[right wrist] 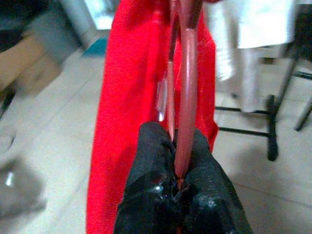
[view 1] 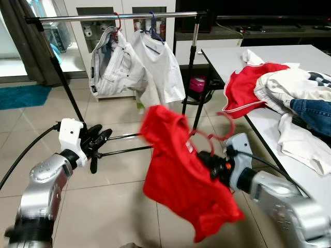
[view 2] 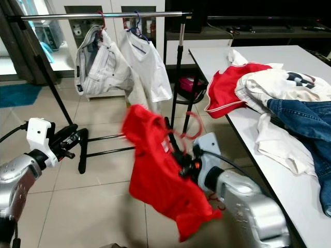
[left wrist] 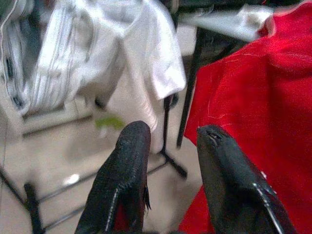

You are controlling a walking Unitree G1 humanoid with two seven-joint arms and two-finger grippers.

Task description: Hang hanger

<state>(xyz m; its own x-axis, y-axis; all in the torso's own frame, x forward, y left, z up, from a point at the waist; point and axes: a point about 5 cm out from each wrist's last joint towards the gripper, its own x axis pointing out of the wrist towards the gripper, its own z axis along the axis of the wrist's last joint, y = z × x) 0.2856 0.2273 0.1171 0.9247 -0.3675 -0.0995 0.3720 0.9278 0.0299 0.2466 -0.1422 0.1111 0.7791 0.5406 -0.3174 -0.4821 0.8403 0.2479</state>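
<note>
A red shirt point(view 1: 181, 181) hangs on a red plastic hanger point(view 1: 221, 133), whose hook curls up to the right. My right gripper point(view 1: 209, 163) is shut on the hanger point(right wrist: 186, 97), holding it low in front of the clothes rack. The rack's silver rail point(view 1: 119, 16) runs across the top, carrying a striped white garment point(view 1: 111, 64) and a white shirt point(view 1: 158, 70) on their own hangers. My left gripper point(view 1: 99, 140) is held out at the left, open and empty, its fingers point(left wrist: 126, 170) apart beside the red shirt point(left wrist: 253, 107).
A white table point(view 1: 269, 129) at the right is piled with clothes: a red top point(view 1: 245, 85), white garments point(view 1: 295, 85) and jeans point(view 1: 315, 113). The rack's black legs point(view 1: 124, 150) cross the tiled floor. A teal rug point(view 1: 23, 95) lies at far left.
</note>
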